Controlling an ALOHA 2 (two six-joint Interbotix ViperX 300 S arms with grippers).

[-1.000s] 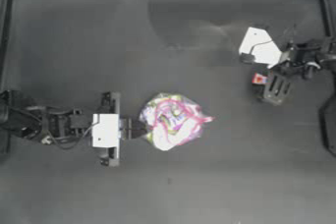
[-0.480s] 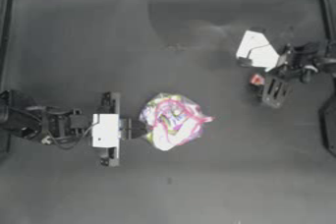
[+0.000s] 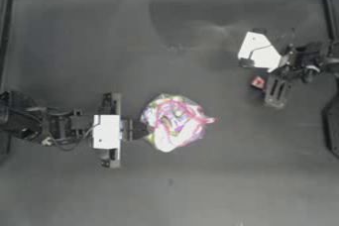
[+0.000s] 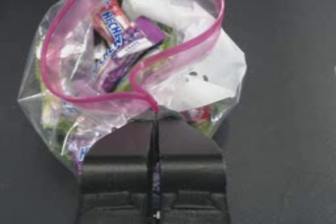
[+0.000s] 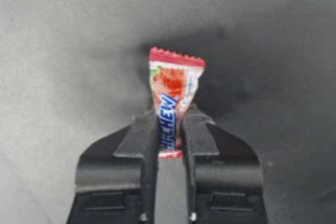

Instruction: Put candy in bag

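the left gripper (image 3: 134, 130) reaches in from the left and meets the left edge of the bag (image 3: 173, 122), a clear crinkly pouch with a pink strip, lying mid-table (image 3: 165, 31). well apart at the right, the right gripper (image 3: 275, 91) hangs with the small red-orange candy (image 3: 258, 82) held between its jaws.
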